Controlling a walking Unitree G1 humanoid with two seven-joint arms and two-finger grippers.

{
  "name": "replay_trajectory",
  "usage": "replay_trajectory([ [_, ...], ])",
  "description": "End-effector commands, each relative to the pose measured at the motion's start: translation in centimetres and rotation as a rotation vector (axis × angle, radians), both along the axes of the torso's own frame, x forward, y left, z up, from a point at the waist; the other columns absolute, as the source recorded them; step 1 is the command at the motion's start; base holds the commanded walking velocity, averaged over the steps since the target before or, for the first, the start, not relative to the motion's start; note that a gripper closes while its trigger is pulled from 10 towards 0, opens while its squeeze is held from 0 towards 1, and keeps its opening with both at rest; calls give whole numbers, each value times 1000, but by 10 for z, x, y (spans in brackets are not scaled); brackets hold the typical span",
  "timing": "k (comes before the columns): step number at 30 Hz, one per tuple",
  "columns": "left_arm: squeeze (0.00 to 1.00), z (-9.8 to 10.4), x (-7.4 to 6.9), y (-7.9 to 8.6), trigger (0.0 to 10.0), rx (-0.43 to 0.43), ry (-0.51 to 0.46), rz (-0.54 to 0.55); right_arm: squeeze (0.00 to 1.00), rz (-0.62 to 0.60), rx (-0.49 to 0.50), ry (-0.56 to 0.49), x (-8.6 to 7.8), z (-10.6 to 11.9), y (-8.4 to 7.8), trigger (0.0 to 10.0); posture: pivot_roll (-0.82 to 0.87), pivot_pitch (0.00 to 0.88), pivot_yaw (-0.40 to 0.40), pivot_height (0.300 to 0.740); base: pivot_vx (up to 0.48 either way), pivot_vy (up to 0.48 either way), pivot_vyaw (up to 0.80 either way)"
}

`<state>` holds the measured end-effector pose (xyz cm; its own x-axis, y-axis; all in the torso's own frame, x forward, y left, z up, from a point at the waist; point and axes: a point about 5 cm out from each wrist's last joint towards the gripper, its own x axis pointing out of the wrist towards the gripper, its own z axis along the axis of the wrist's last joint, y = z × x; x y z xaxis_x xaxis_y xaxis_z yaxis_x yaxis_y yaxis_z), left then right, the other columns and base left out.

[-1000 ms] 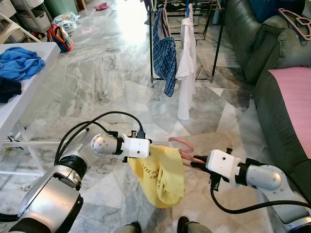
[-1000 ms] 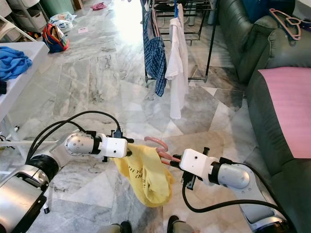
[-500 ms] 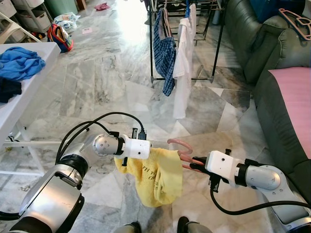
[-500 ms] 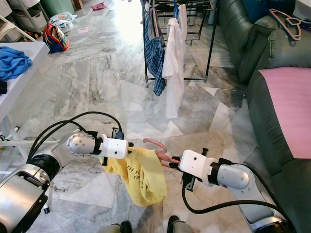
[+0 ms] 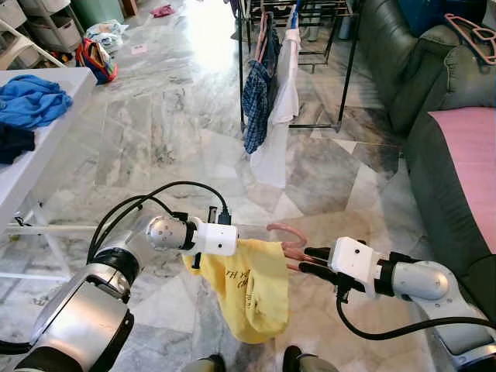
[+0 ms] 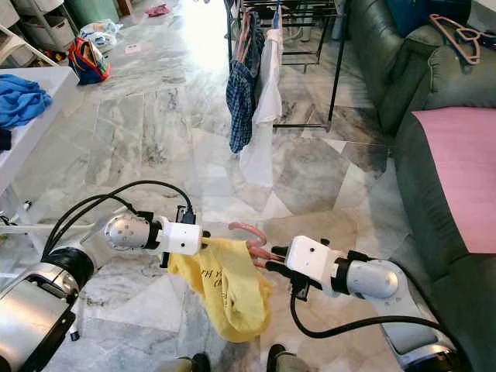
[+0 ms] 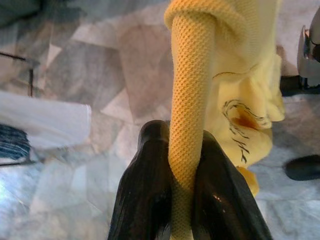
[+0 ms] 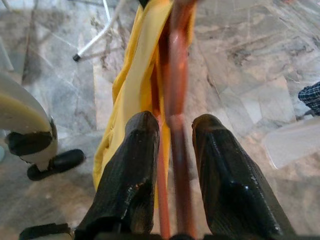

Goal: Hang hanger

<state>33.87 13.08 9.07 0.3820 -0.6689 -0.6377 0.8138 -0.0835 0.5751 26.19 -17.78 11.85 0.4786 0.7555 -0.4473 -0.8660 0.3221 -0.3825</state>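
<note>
A yellow shirt [image 5: 252,291] hangs on a pink hanger [image 5: 288,230], held low over the floor between both arms. My left gripper [image 5: 245,243] is shut on the shirt's shoulder; in the left wrist view its black fingers [image 7: 150,190] pinch a rolled fold of the yellow fabric [image 7: 192,100]. My right gripper [image 5: 304,260] is open around the hanger just below its hook, and the pink bars [image 8: 175,100] run between its two pads [image 8: 130,165]. A dark drying rack [image 5: 345,54] stands ahead, with a plaid shirt [image 5: 256,101] and a white garment [image 5: 275,116] hanging on it.
A green sofa [image 5: 422,85] runs along the right, with pink hangers [image 5: 473,31] on its arm and a pink cloth [image 5: 469,155] on the seat. A white table [image 5: 31,167] with blue clothes [image 5: 31,101] stands left. My feet [image 5: 298,360] show below. Marble floor lies between me and the rack.
The yellow shirt has swung between the grippers and now hangs a little lower. The clothes on the rack now slant to the left. The left grip is unchanged, but the right gripper has opened.
</note>
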Motion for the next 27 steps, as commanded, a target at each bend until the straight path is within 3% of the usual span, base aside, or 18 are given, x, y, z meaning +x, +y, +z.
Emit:
replay_trajectory([
  [1, 0, -2, -1, 15, 0, -16, 19, 63, 1000, -3, 2, 2, 1, 10, -8, 10000, -125, 179, 75, 740, 0, 0, 0],
  [8, 0, -2, 2, 25, 0, -90, 31, 174, 1000, -60, -23, -43, 5, 25, -25, 10000, -125, 178, 74, 740, 0, 0, 0],
  [15, 0, 6, 12, 38, 0, -316, 23, 427, 1000, -236, 78, -175, 14, 36, -32, 10000, -122, 197, 64, 740, 0, 0, 0],
  [17, 0, 8, 12, 40, 0, -340, 14, 438, 1000, -292, 133, -195, 12, 35, -31, 10000, -117, 210, 60, 740, 0, 0, 0],
  [20, 0, 18, 14, 40, 0, -394, -1, 407, 1000, -385, 302, -198, 1, 33, -23, 10000, -113, 255, 62, 740, 0, 0, 0],
  [27, 0, 52, 23, 32, 0, -463, -69, 275, 1000, -452, 447, -152, 5, 13, 2, 10000, -79, 247, 64, 740, 0, 0, 0],
])
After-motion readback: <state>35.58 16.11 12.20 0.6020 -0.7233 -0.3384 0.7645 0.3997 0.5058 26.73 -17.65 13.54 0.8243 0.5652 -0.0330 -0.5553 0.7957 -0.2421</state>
